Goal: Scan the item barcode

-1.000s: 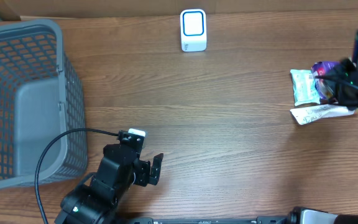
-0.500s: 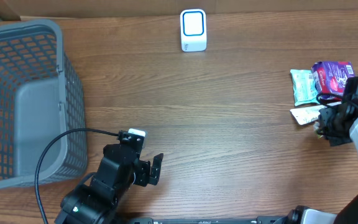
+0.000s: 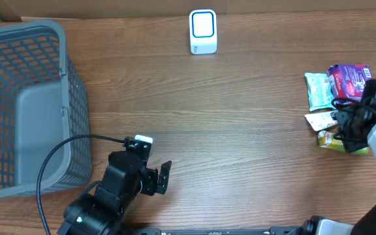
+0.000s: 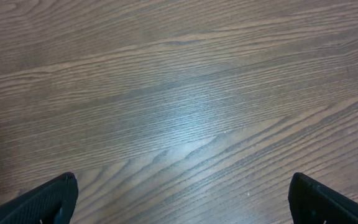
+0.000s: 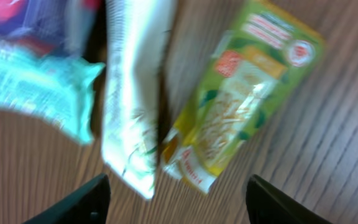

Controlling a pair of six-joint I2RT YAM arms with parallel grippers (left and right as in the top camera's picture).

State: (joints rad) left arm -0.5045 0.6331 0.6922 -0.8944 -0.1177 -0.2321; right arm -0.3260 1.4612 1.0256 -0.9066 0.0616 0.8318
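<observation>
A white scanner [image 3: 203, 31] with a blue-edged window stands at the table's far edge. Several snack packets lie at the right: a green-yellow one [image 3: 331, 140] [image 5: 241, 93], a white one [image 3: 321, 120] [image 5: 132, 93], a teal one [image 3: 317, 90] [image 5: 36, 87] and a purple one [image 3: 348, 79]. My right gripper [image 3: 346, 134] [image 5: 178, 202] hangs open just above the green-yellow and white packets and holds nothing. A barcode shows on one item. My left gripper [image 3: 158, 177] [image 4: 182, 199] is wide open over bare wood near the front.
A large grey mesh basket [image 3: 64, 78] fills the left side of the table. A black cable [image 3: 64, 150] loops from the left arm beside it. Brown wood lies between the scanner and the packets.
The right gripper came down by the packets and its jaws opened. The green-yellow packet now lies on the table below the white one. The left arm has not moved.
</observation>
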